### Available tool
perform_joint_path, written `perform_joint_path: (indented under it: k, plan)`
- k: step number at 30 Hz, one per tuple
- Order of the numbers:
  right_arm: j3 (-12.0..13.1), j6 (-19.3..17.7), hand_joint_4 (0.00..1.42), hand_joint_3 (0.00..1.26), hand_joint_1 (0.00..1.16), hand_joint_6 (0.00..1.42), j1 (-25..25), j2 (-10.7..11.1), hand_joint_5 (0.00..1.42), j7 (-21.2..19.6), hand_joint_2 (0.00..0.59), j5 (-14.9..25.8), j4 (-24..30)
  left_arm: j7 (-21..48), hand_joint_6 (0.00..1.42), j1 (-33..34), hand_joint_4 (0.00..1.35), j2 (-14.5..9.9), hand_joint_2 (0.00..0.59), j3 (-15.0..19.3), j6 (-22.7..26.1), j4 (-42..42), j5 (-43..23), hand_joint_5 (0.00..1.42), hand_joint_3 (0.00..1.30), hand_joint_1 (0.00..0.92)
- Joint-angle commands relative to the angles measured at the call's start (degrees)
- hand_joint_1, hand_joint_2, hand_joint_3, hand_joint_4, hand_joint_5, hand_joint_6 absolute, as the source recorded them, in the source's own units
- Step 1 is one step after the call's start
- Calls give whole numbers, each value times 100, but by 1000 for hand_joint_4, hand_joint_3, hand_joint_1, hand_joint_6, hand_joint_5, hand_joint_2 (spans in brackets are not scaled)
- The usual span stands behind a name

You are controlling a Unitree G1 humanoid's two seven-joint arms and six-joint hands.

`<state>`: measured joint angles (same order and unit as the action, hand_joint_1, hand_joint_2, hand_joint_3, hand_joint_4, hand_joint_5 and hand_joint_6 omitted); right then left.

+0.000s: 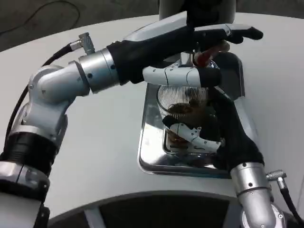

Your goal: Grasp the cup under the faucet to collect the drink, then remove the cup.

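Right hand (pixel 209 137), mine, wraps its fingers around the clear ribbed plastic cup (pixel 183 102) holding brown drink, gripping it from four o'clock. That cup is held above the shiny steel drip tray (pixel 152 152) at the white table's (pixel 104 156) centre, under the faucet. At twelve o'clock my left hand (pixel 209 52) rests on the red-tipped faucet lever (pixel 204 57), fingers extended; I cannot tell whether it grips.

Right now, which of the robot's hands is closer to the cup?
The right hand: its fingers wrap around the clear cup held above the metal tray. The left hand is above the cup, reaching to the tap.
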<state>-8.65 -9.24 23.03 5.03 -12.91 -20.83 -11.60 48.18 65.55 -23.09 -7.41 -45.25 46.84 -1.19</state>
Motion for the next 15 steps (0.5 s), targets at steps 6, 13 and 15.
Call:
perform_joint_path:
  k: [6,13,15]
  plan:
    - [-140,153,441,367,799,504,-218,-184,478,-368,250,-291,-76,-207,98,-366,93,140,77,448,-169,-183,-408,154,110,0]
    - [-115,260,451,379,799,534,-296,-226,504,-458,250,-381,41,-158,128,-477,94,260,76,782,-110,-497,-949,182,76,0]
    - [-98,272,463,381,799,537,-325,-245,507,-489,250,-402,72,-132,145,-493,101,268,78,828,-61,-583,-1030,193,83,0]
